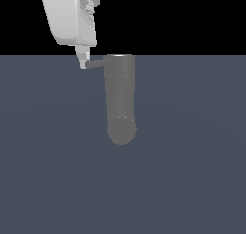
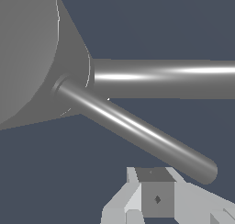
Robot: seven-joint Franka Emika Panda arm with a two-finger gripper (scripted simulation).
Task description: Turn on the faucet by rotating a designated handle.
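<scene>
Handle (image 1: pixel 96 64) horizontal, toward exterior view's left

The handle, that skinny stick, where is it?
In the exterior view, the handle sticks out from the faucet's top end toward that view's left, its tip by the gripper.

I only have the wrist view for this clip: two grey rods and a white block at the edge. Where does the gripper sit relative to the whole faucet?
Observer: In the exterior view the gripper is at the free end of the handle, on that view's left of the faucet.
Operator: Which end of the body carries that rod?
Observer: The flat-rimmed end; the rounded end points toward the camera.
Operator: Is the finger touching it?
Observer: A fingertip overlaps the handle's tip; contact looks likely but I cannot confirm it.
</scene>
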